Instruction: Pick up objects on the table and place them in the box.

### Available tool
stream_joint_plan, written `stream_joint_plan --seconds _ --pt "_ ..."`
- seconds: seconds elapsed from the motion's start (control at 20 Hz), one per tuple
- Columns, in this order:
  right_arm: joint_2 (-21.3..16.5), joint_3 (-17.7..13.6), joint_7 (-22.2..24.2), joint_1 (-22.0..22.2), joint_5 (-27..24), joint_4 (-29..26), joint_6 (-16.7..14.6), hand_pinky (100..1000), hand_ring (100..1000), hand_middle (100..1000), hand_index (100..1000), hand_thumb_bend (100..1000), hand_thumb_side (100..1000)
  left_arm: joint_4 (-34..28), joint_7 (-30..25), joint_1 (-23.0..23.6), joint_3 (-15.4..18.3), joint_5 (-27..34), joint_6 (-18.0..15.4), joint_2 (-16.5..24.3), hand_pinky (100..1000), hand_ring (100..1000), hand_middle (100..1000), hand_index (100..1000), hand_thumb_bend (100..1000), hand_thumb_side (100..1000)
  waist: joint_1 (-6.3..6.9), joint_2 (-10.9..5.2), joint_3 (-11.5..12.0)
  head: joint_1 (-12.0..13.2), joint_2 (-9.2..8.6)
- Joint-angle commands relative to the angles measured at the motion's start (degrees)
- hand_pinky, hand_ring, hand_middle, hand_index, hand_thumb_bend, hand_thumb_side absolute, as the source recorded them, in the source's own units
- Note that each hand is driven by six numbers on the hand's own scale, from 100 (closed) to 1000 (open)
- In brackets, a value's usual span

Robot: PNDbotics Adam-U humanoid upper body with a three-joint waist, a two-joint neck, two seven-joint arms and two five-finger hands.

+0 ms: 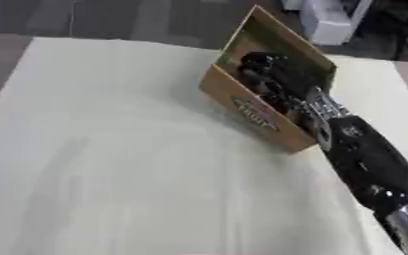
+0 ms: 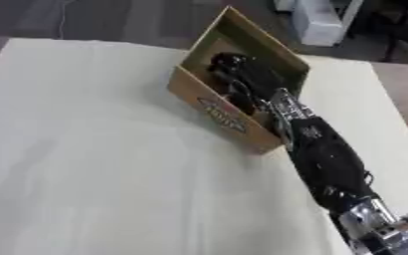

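Note:
A brown cardboard box (image 1: 253, 113) with a printed label on its front wall stands on the cream table (image 1: 112, 159), toward the back right. Its top is open. My right arm comes in from the lower right, and my right hand (image 1: 264, 70) is down inside the box, dark against the dark interior. Anything held there is hidden, and the box contents cannot be made out. No loose object shows on the table. My left hand appears in neither view.
A white piece of equipment (image 1: 329, 20) stands on the floor beyond the table's far right corner. The table's far edge runs just behind the box, and its left edge slants away at the upper left.

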Motion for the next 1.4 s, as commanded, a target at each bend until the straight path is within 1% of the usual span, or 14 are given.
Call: stream_joint_plan --seconds 0.05,0.25,0.45,0.55,0.65,0.75,0.85,0.95,1.05,1.1,1.2,1.25,1.3,1.4 --pt "-1.8 0.0 0.6 -1.6 -1.7 -2.3 -1.1 544 766 813 820 247 1000 -1.0 0.0 -0.1 0.2 -0.1 0.1 0.4 1000 849 860 882 100 1000 0.47 -1.45 0.0 0.1 -0.34" --pt "-2.9 -0.5 0.4 -4.0 -3.8 -3.5 -1.9 552 772 811 823 255 1000 -1.0 0.0 0.2 0.2 0.0 0.1 0.6 1000 849 860 882 100 1000 0.43 -2.05 -0.2 0.0 0.01" --pt "-3.8 -0.6 0.7 -5.7 -5.9 -4.9 -1.8 558 772 812 821 252 1000 -1.0 0.0 0.4 0.2 0.2 0.2 0.7 1000 849 860 882 100 1000 0.27 -2.77 -0.5 -0.1 0.14" --pt "-4.0 -0.4 0.5 -5.6 -7.5 -6.3 -1.6 555 773 813 818 244 1000 -1.0 0.0 0.4 0.3 0.3 0.2 0.8 1000 848 860 882 100 1000 0.27 -3.12 -0.7 0.0 0.05" --pt "-4.5 0.3 0.1 -4.3 -10.2 -9.2 -1.5 550 769 804 814 229 1000 -1.0 0.1 0.6 0.4 0.4 0.2 0.8 1000 848 860 882 100 1000 0.32 -3.51 -0.9 0.2 -0.14" --pt "-5.5 1.6 0.7 -2.1 -13.5 -14.1 -1.2 549 768 801 812 217 1000 -1.0 0.3 0.9 0.6 0.4 0.2 0.9 1000 848 860 882 100 1000 0.38 -3.90 -1.2 0.5 -0.33" --pt "-6.6 3.0 2.5 0.6 -17.5 -19.7 0.0 534 765 798 814 182 1000 -1.0 0.5 1.0 0.7 0.5 0.2 1.0 1000 848 860 882 100 1000 0.43 -4.26 -1.6 0.9 -0.58" --pt "-7.8 4.0 4.6 3.6 -22.3 -26.4 2.1 520 760 789 809 158 1000 -1.0 0.7 1.1 0.9 0.6 0.2 1.1 1000 848 860 882 100 1000 0.52 -4.62 -2.0 1.3 -0.98" --pt "-8.6 4.2 6.7 6.4 -27.1 -33.0 4.9 500 754 781 801 145 1000 -1.0 0.9 1.2 1.1 0.7 0.1 1.2 1000 849 860 881 100 1000 0.61 -4.99 -2.5 1.7 -1.26" --pt "-8.6 4.0 7.0 8.0 -30.0 -36.3 6.3 466 735 761 784 113 1000 -1.0 1.0 1.2 1.2 0.7 0.0 1.3 1000 849 860 881 100 1000 0.65 -5.20 -2.8 1.8 -1.43" --pt "-8.4 3.4 6.2 11.8 -37.0 -43.5 9.6 379 679 715 748 100 956 -1.0 1.5 1.1 1.4 1.1 -0.6 1.3 1000 831 843 868 100 1000 0.68 -5.46 -3.4 2.3 -1.91" --pt "-8.4 3.2 5.6 13.6 -40.6 -46.9 11.2 358 665 706 740 100 943 -1.0 1.9 1.1 1.5 1.4 -1.2 1.4 1000 825 839 865 100 1000 0.68 -5.52 -3.7 2.6 -2.11" --pt "-7.6 2.8 4.3 16.0 -44.8 -50.5 12.5 323 643 693 731 100 920 -1.0 2.5 1.1 1.7 1.8 -2.0 1.4 997 818 833 860 100 1000 0.67 -5.57 -4.0 3.0 -2.43" --pt "-5.7 2.0 0.9 20.6 -52.5 -57.8 14.3 294 618 678 720 100 897 -1.0 3.5 1.1 1.9 2.5 -3.4 1.5 989 813 830 859 100 1000 0.70 -5.58 -4.6 4.1 -3.11"
